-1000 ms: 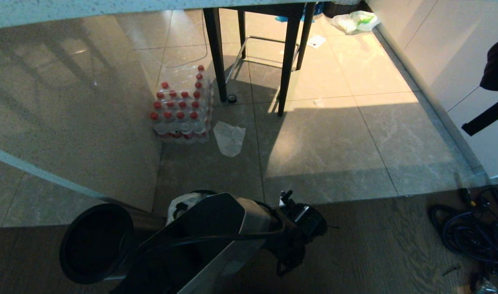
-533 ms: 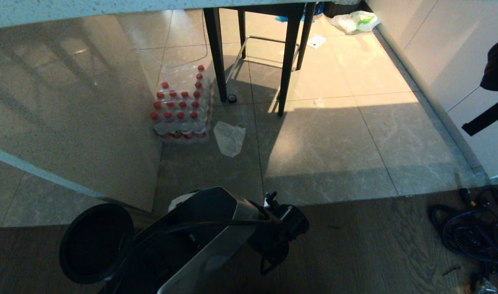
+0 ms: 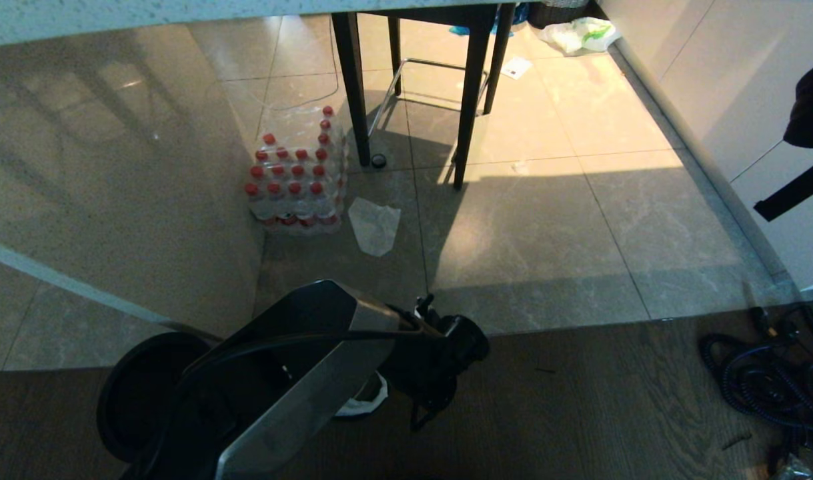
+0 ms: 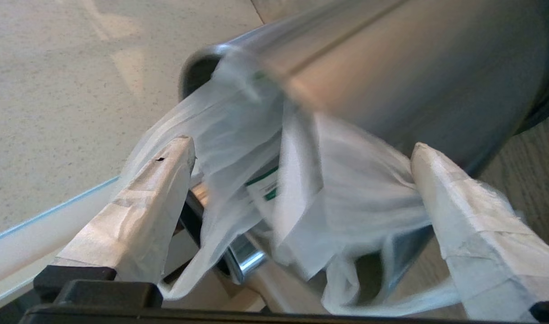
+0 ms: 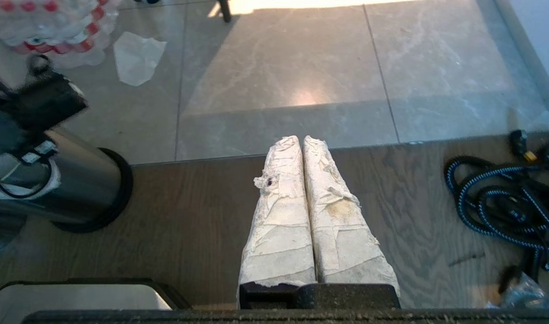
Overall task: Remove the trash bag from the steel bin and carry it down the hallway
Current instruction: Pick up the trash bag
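I judge the job barely begun: the trash bag (image 4: 274,198) hangs outside the steel bin (image 4: 391,90), trailing from its open mouth, with nothing gripped yet. My left gripper (image 4: 301,198) has its taped fingers spread wide either side of the thin, crinkled white film with green print, not closing on it. The bin is smooth brushed metal, cylindrical, with a black rim. My right gripper (image 5: 303,180) idles over the wood-grain floor, its fingers pressed together. Lifting and carrying both remain.
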Motion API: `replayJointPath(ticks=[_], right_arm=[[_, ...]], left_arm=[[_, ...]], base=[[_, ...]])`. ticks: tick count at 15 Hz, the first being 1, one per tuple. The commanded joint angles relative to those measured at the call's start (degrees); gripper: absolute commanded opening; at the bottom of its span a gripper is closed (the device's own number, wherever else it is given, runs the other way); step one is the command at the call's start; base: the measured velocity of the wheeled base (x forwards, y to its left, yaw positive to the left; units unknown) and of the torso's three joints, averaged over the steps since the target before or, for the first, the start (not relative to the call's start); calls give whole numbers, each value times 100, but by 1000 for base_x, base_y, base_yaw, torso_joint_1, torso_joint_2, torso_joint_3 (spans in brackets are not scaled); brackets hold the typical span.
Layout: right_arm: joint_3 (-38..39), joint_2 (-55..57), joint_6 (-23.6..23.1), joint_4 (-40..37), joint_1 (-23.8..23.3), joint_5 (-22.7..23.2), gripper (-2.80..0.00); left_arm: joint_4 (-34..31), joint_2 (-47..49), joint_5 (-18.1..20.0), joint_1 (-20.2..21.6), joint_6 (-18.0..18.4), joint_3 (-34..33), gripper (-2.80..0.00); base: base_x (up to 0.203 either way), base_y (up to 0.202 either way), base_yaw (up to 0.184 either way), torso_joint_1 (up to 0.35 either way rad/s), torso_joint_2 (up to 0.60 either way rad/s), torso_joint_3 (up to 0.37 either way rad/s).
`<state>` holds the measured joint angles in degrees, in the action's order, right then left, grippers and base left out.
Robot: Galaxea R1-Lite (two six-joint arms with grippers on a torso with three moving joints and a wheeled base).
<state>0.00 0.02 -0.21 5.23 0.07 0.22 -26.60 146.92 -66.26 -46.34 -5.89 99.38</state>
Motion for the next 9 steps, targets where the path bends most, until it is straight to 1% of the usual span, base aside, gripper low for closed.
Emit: replayJointPath(ticks=[1, 3, 5, 9], right_arm=[[211, -2, 3, 5, 1, 4, -280], [211, -2, 3, 4, 1, 4, -280], [211, -2, 3, 4, 1, 4, -280], [211, -2, 3, 13, 1, 4, -280]], left_arm=[[-20, -269, -37, 10, -24, -129, 0], [30, -376, -44, -18, -62, -410, 0], [41, -464, -42, -28, -127, -457, 0], [20, -813, -37, 41, -140, -544, 0]], base=[[0, 0, 0, 0, 0, 0], [0, 0, 0, 0, 0, 0], [0, 0, 0, 0, 0, 0], [0, 0, 0, 0, 0, 0]])
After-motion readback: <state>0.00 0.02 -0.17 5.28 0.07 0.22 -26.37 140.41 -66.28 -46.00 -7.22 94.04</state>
